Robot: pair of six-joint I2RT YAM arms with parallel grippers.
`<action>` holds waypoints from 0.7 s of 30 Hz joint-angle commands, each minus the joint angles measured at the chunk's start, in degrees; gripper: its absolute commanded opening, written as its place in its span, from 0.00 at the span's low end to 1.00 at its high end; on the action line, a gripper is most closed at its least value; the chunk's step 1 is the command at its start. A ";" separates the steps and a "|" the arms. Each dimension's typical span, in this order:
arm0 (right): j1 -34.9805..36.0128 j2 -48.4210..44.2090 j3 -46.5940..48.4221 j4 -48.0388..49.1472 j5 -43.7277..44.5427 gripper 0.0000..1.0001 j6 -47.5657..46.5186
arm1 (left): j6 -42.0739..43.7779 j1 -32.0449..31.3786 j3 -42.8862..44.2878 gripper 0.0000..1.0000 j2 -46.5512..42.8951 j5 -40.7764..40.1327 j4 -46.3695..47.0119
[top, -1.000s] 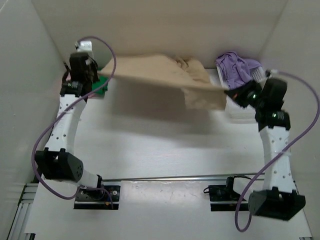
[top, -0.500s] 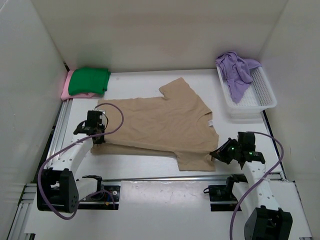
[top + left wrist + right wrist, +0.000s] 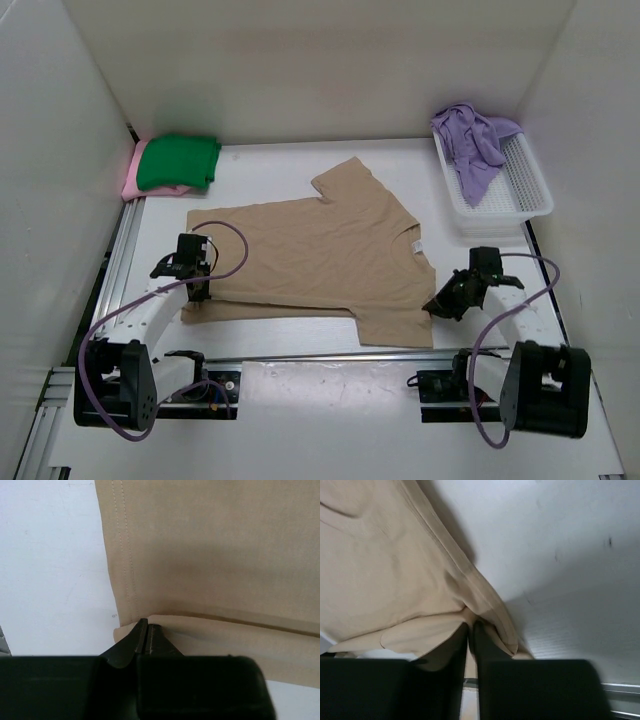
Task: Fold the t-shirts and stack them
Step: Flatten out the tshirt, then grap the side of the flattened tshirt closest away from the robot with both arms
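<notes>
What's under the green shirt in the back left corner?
A pink shirt: its edge sticks out along the left and near sides of the green shirt. The rest is covered, so its fold, and anything beneath it, cannot be seen.

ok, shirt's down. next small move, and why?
Probably open both grippers and let go. The tan shirt lies spread on the table, with the left gripper shut on its hem corner and the right gripper shut on its near sleeve, both low.

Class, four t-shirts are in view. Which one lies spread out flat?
The tan t-shirt, lying open. The green shirt and pink shirt sit folded together; the lavender shirt is bunched in the basket.
</notes>
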 commanded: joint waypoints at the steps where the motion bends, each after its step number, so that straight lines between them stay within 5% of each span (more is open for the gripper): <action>1: 1.60 5.45 6.74 3.03 4.41 0.20 -3.56 | 0.16 0.36 1.06 0.10 -0.92 -2.56 0.86; 3: 3.45 9.06 10.33 0.49 4.41 0.48 -5.94 | 0.16 0.36 1.59 0.10 -0.92 -2.56 0.86; 6: 6.96 7.85 11.85 -5.31 9.66 0.59 -7.36 | 0.16 -0.17 1.59 0.10 -1.44 -2.03 -0.37; 9: 10.22 0.83 10.54 -10.58 16.35 0.61 -3.50 | 0.16 -0.69 1.59 0.10 -2.06 -2.03 -1.43; 14: 17.16 -14.96 0.98 -13.58 17.24 0.42 8.16 | 0.16 -1.22 1.59 0.10 -2.59 -1.41 -2.48; 21: 24.28 -19.77 -5.64 -12.97 16.72 0.46 13.38 | 0.16 -1.22 1.06 0.10 -3.11 -1.41 -3.53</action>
